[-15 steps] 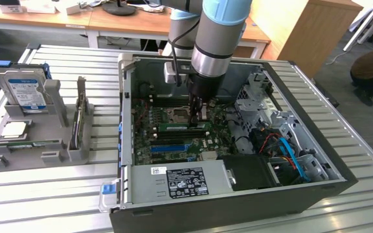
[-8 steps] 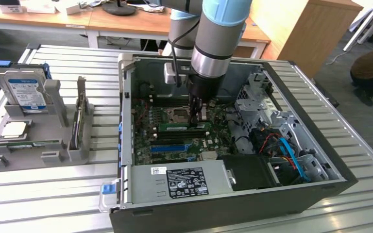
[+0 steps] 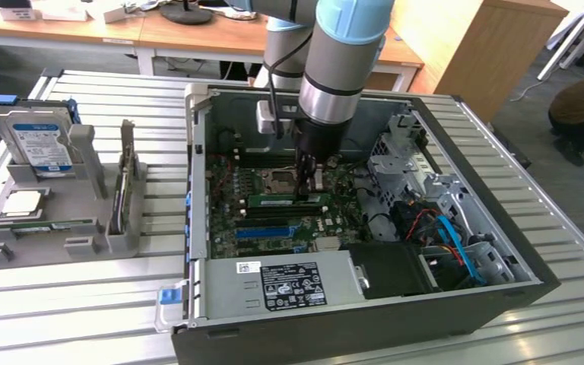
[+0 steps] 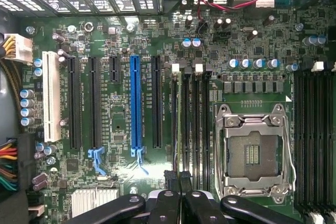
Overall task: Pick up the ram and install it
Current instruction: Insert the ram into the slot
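In the claw's (image 4: 180, 182) grip, the slim green ram (image 4: 179, 121) stands edge-on.

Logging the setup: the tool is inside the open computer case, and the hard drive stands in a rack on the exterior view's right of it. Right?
No: the exterior view shows the hard drive standing in the rack on the view's left of the case. The tool is inside the case.

Green ram (image 4: 178, 119), green motherboard (image 4: 118, 129), one blue slot (image 4: 135, 103), one white slot (image 4: 51, 95).
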Robot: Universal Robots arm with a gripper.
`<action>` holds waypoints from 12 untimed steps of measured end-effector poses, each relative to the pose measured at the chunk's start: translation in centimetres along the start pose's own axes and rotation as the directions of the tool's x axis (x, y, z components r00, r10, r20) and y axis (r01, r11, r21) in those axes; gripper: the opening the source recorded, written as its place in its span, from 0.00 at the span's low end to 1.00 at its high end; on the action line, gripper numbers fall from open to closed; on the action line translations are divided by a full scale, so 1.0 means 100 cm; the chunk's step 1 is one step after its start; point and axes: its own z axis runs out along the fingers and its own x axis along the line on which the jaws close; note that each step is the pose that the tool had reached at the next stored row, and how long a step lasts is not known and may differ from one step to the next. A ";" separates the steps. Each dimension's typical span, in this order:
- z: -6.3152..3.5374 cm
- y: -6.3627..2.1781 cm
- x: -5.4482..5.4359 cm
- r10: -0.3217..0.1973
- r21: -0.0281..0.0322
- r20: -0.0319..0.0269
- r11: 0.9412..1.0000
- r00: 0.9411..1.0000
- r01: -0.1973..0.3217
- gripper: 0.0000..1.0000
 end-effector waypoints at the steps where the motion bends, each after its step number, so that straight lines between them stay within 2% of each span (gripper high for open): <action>1: 0.0004 0.0000 0.000 0.000 0.000 0.000 1.000 1.000 0.000 0.12; 12: 0.0043 0.0000 0.000 0.000 0.000 0.000 1.000 1.000 0.000 0.12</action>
